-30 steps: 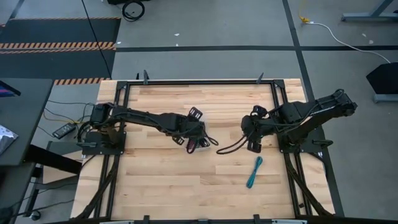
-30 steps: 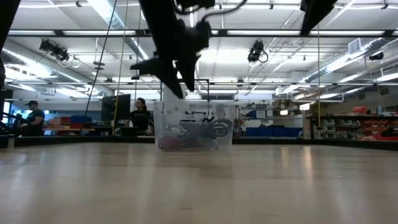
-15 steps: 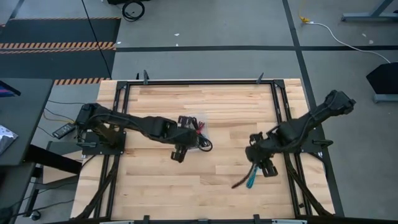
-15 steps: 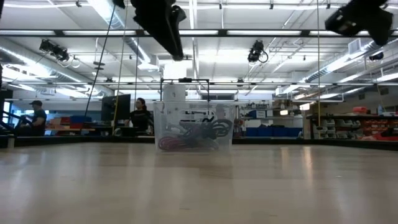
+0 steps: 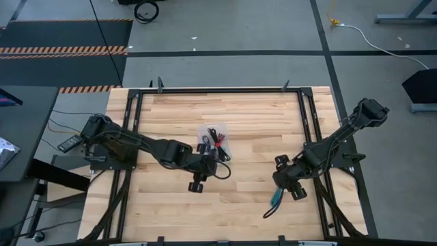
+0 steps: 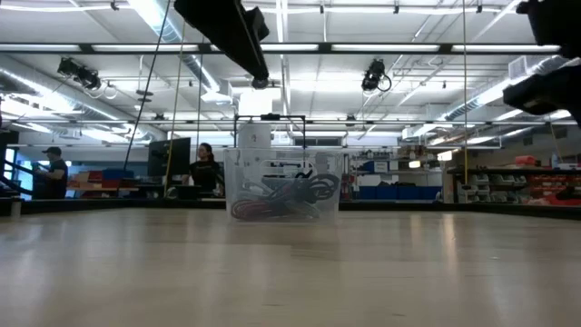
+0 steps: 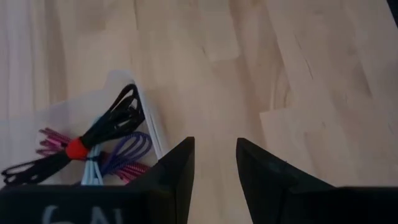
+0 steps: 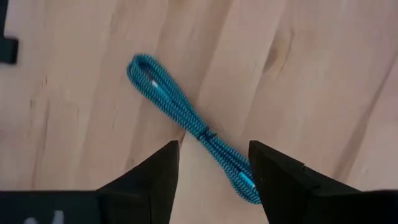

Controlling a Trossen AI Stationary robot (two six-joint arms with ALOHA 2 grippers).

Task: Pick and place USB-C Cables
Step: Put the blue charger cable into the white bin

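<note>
A clear container stands mid-table and shows in the low view. It holds several bundled cables: maroon, purple-blue, light blue and black-with-red. The teal cable lies flat on the wood toward the table's near right. My right gripper is open and hovers above that teal cable, one finger on either side of its line, apart from it. My left gripper is open and empty, above bare wood just beside the container's near side.
A black frame runs round the wooden table. Bare wood lies near and far of the container. Beyond the table are workshop shelves and people in the background. A dark arm cable trails beside the teal cable.
My left gripper has drawn back from over the container toward the table's near edge, uncovering the container. My right gripper has swung from mid-table toward the near right edge and come over the teal cable. The teal cable has stayed where it was.
</note>
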